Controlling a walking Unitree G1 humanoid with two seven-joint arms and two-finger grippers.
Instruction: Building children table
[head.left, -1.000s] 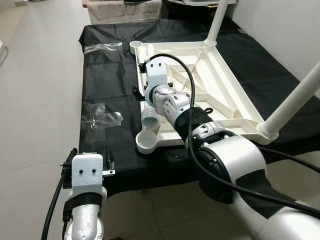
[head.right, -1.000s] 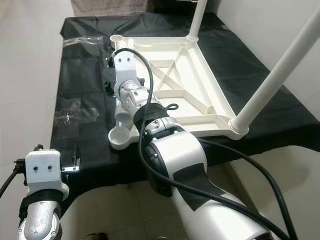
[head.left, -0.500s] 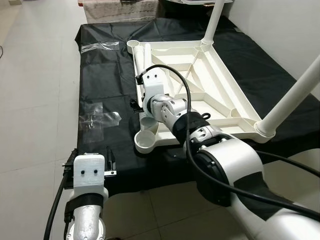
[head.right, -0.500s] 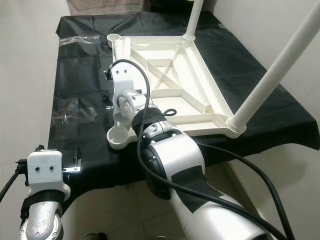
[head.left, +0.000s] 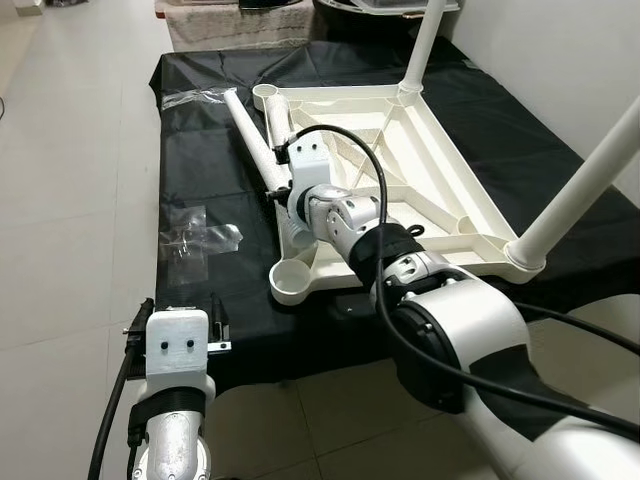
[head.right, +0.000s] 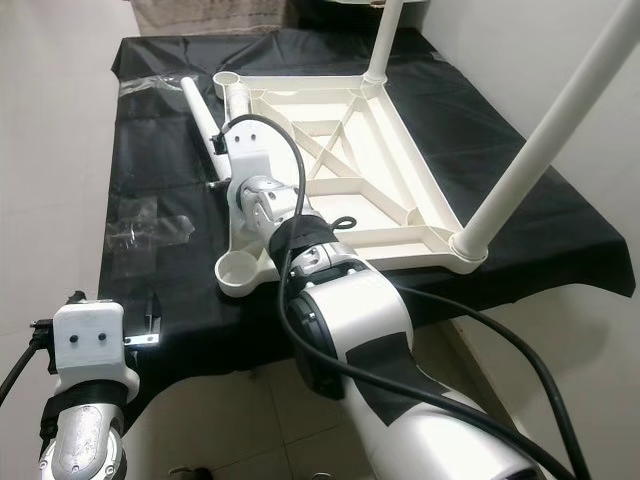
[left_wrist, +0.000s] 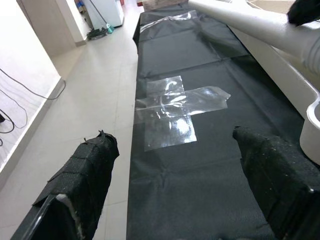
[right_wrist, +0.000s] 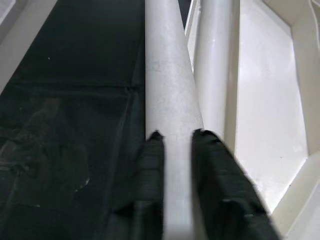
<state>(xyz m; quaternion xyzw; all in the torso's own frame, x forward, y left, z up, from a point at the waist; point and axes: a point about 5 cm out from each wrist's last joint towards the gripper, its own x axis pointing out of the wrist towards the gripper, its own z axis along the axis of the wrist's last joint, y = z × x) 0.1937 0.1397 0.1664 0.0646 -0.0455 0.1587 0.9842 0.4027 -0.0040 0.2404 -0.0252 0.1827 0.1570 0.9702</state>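
A white children's tabletop (head.left: 440, 170) lies upside down on a black cloth. Two white legs stand in its corner sockets, one at the far corner (head.left: 425, 40) and one at the near right corner (head.left: 590, 180). My right gripper (head.left: 280, 188) is shut on a third white leg (head.left: 250, 140), which slants out over the cloth by the tabletop's left rim. In the right wrist view both fingers (right_wrist: 155, 150) clamp this leg (right_wrist: 170, 75). A fourth leg (head.left: 281, 125) lies inside the left rim. The near left socket (head.left: 290, 283) is empty. My left gripper (left_wrist: 180, 155) hangs open at the cloth's near edge.
Crossed strips of clear tape are stuck on the cloth left of the tabletop, and another clear strip (head.left: 195, 92) lies at the far left. Pale tiled floor (head.left: 70, 200) runs along the left. A white wall stands at the right.
The held leg's far end has swung left, away from the tabletop's rim and out over the black cloth. The left gripper has stayed where it was.
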